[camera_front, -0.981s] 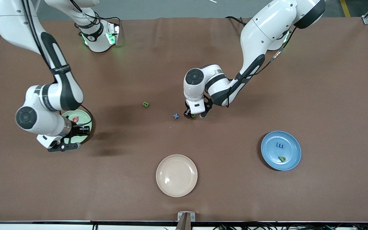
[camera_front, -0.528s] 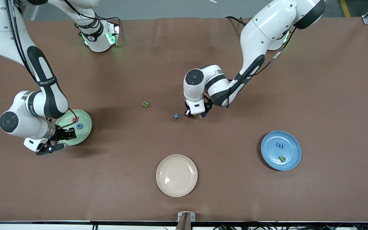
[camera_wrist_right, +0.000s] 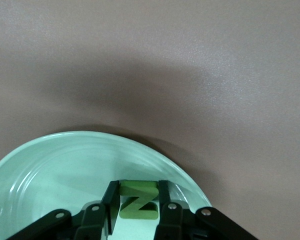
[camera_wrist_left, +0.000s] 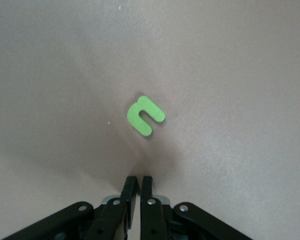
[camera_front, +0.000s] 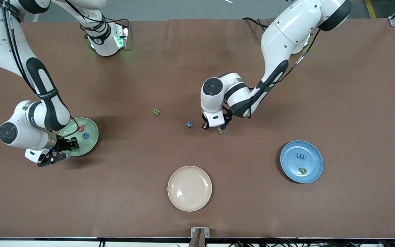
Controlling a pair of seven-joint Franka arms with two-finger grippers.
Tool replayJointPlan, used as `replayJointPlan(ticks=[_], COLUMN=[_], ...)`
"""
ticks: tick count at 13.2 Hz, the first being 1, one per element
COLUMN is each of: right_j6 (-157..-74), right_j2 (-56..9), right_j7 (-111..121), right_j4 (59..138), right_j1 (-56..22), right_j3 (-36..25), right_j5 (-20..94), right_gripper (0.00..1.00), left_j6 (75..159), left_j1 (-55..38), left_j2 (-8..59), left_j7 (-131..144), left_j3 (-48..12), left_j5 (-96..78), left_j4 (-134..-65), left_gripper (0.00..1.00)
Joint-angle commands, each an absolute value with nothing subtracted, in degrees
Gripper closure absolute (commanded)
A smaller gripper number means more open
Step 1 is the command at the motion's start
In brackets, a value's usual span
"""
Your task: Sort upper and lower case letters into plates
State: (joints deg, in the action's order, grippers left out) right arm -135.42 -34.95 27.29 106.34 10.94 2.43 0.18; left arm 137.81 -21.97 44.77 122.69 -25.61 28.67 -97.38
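Note:
My left gripper (camera_front: 214, 128) hangs low over the middle of the table, its fingers shut (camera_wrist_left: 140, 181) with nothing between them. A green lower-case n (camera_front: 220, 131) lies flat on the table just past the fingertips (camera_wrist_left: 145, 115). My right gripper (camera_front: 68, 145) is low over the mint green plate (camera_front: 94, 131), opening to let go of a green N (camera_wrist_right: 137, 202) near the rim (camera_wrist_right: 65, 150). A pink letter (camera_front: 81, 128) and a blue letter (camera_front: 85, 136) lie in that plate. The blue plate (camera_front: 315, 154) holds a blue m (camera_front: 300, 156) and a green b (camera_front: 302, 170).
A green B (camera_front: 156, 112) and a blue x (camera_front: 189, 125) lie loose on the brown table, toward the right arm's end from the left gripper. A cream-beige plate (camera_front: 189, 188) sits nearer the front camera.
The left gripper's fingers closed without catching the green n, which now lies beside them, a little nearer the camera. The right arm shifted toward its end of the table, over the mint plate's edge.

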Motion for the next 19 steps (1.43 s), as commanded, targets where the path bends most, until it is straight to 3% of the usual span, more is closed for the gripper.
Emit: replayJointPlan(ticks=[1,4,7,9,19], right_j6=[-135.3,-129.2,-122.7,-118.9,-120.7], right_j2=[-34.1,-29.8,-24.8,-22.6,-18.2], right_j7=[27.8,27.0,17.2,8.6,-42.2], right_j4=[106.8,105.9,106.0,106.3,112.2], right_j1=[11.6,11.2,6.7,2.5,-24.3], right_j3=[3.6,4.0,4.1,4.1,4.1], right_j5=[-0.2,0.6,0.7,0.7,0.7], right_gripper=[0.05,0.02,0.03,0.02,0.01], left_j6=[138.2,136.1,130.6,130.6,130.6], left_j1=[-22.7,-21.9,-21.7,-21.4,-20.3], left_j2=[44.9,43.8,43.5,43.7,44.3], left_j7=[123.8,123.3,120.3,120.3,122.3], left_j3=[-24.0,-24.0,-24.1,-24.1,-23.6], left_j5=[30.1,30.1,30.0,30.0,29.4], left_j4=[-97.2,-96.3,-94.5,-94.5,-94.9], left_gripper=[0.87,0.51,0.45,0.35,0.36])
